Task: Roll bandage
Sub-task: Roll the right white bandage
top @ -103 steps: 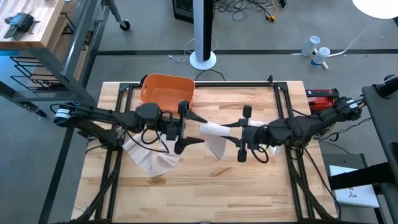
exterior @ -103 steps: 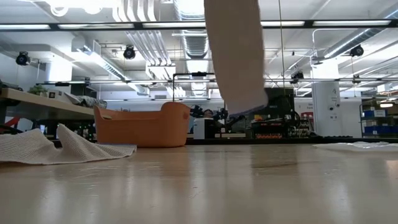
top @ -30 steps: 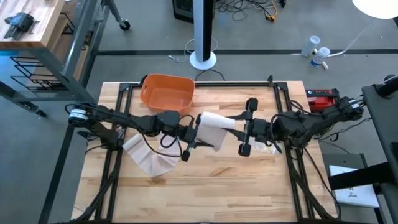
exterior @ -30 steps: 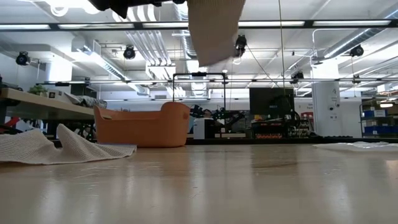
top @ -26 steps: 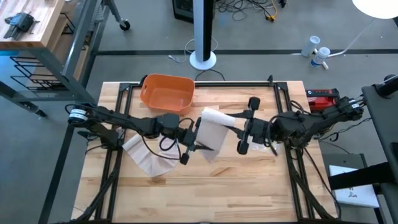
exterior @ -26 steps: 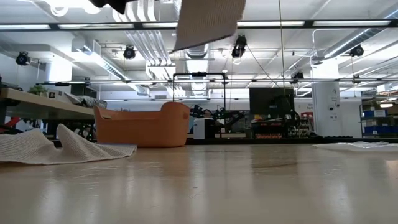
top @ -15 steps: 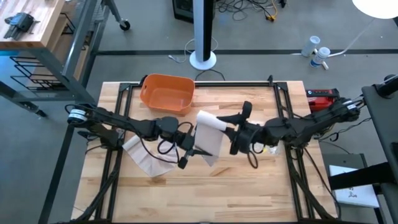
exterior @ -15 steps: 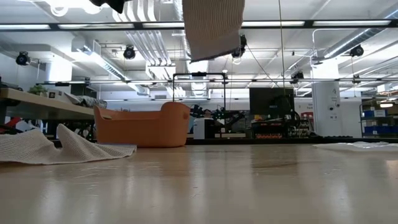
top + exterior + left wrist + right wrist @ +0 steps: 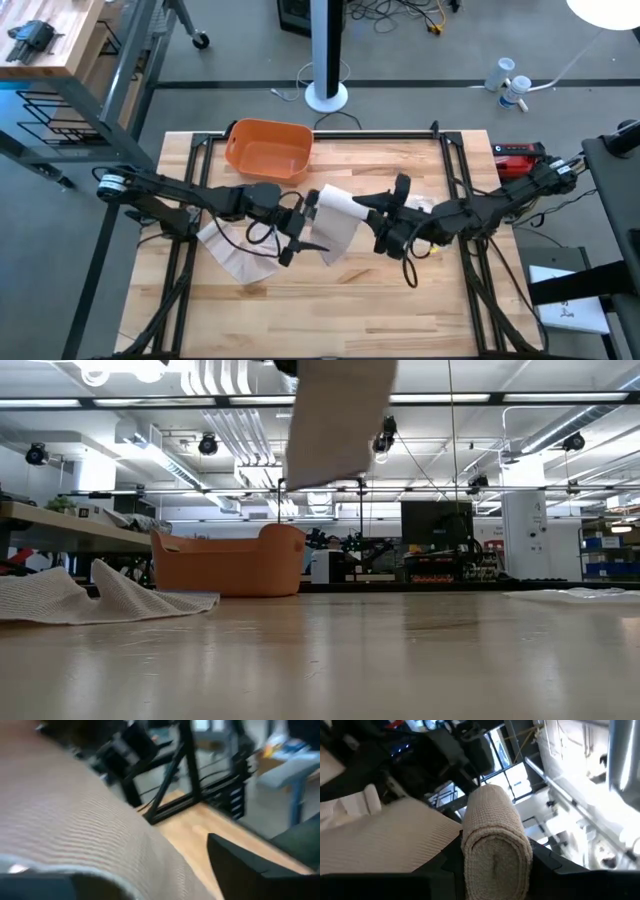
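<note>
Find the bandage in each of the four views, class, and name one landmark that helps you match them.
High view: bandage at table centre, between both arms.
Low view: its loose end hangs from the top edge.
Left wrist view: ribbed cloth fills the near side.
Right wrist view: rolled end faces the camera.
Shared landmark: the orange tub.

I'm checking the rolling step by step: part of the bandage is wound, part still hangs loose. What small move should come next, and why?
Probably another turn of the right gripper to wind on more strip. It is shut on the bandage roll, held in the air above the table, while the loose tail hangs down beside the left gripper, which is open.
</note>
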`<move>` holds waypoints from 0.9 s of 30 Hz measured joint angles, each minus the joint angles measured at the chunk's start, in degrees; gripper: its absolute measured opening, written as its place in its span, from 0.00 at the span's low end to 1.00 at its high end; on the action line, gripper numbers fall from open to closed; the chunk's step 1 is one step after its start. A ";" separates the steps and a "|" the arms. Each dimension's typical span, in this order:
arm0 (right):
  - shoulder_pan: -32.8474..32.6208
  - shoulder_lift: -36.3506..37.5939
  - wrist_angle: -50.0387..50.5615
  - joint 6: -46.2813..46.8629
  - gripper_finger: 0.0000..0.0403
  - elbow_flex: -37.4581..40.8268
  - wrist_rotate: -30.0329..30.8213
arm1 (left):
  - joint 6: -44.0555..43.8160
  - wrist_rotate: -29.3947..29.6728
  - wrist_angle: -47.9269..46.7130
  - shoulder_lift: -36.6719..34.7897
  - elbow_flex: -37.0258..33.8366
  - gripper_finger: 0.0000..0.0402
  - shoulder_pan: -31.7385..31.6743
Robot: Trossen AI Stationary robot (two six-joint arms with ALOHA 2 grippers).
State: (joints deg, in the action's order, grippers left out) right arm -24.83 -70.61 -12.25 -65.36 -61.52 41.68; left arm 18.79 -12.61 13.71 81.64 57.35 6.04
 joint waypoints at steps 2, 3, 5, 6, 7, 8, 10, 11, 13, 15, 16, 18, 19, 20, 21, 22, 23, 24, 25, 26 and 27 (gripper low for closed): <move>-0.81 0.00 -0.07 -3.18 0.31 0.00 0.73 | 1.38 3.85 -3.01 -0.91 -0.01 0.60 -0.02; -1.08 0.00 -0.07 -4.19 0.31 0.00 0.92 | 2.16 5.68 -3.84 -1.23 -0.01 0.63 -0.04; -1.24 0.00 -0.05 -6.37 0.31 0.00 0.93 | 3.93 8.49 -5.16 -2.18 -0.01 0.67 -0.07; -1.22 0.00 0.01 -8.02 0.31 0.00 0.93 | 5.14 9.64 -5.33 -2.64 -0.01 0.70 -0.13; -1.22 0.00 -0.06 -9.99 0.31 0.00 0.95 | 6.29 10.68 -5.51 -3.14 -0.01 0.71 -0.27; -1.18 0.00 -0.01 -12.01 0.31 0.00 0.95 | 7.43 11.45 -5.75 -3.62 -0.01 0.73 -0.45; -1.17 0.00 -0.02 -15.95 0.31 0.00 0.93 | 9.01 11.50 -5.81 -4.97 -0.03 0.74 -1.02; -1.17 0.00 -0.03 -17.85 0.31 0.00 0.93 | 9.32 11.54 -5.83 -5.90 -0.03 0.75 -1.28; -1.19 0.00 -0.03 -21.23 0.31 0.00 0.88 | 9.71 11.38 -5.85 -8.27 -0.03 0.76 -1.83; -1.24 0.00 -0.02 -24.02 0.31 0.00 0.82 | 9.84 10.67 -6.67 -10.84 -0.03 0.77 -2.45; -1.31 0.00 -0.01 -25.31 0.31 0.00 0.82 | 9.60 10.58 -7.12 -12.14 -0.03 0.77 -2.69; -1.30 -0.03 -0.02 -28.43 0.31 0.00 0.84 | 8.50 10.52 -7.53 -14.60 0.02 0.78 -3.18; -1.30 -0.23 -0.09 -30.29 0.31 0.00 0.85 | 7.39 10.50 -7.88 -15.94 0.08 0.79 -3.47; -1.30 -0.41 -0.03 -32.50 0.31 0.00 0.90 | 5.63 10.08 -7.93 -16.81 0.53 0.80 -3.79; -1.30 -0.71 -0.04 -35.20 0.31 0.00 0.99 | 3.26 9.17 -7.58 -17.42 1.21 0.81 -4.17; -1.30 -0.99 0.08 -37.46 0.31 0.00 0.96 | 0.37 7.64 -7.77 -17.94 1.77 0.82 -4.71; -1.30 -1.30 0.18 -38.17 0.31 0.00 0.71 | -2.60 5.81 -8.67 -18.18 2.39 0.83 -5.37; -1.29 -1.59 0.06 -38.26 0.31 0.00 0.39 | -5.32 3.57 -9.34 -18.17 3.19 0.84 -6.09; -1.28 -1.74 0.07 -38.55 0.31 0.00 0.54 | -7.33 1.57 -9.96 -18.01 4.05 0.84 -6.69; -1.28 -2.00 0.07 -39.39 0.31 0.00 1.05 | -9.01 -0.26 -10.68 -17.69 4.86 0.84 -7.14; -1.28 -2.34 -0.10 -40.63 0.31 0.00 1.58 | -10.45 -1.93 -10.95 -17.22 5.78 0.84 -7.48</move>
State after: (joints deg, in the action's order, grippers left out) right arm -26.11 -72.95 -12.35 -105.99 -61.52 43.27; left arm 8.34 -14.54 2.76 64.42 63.13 -1.44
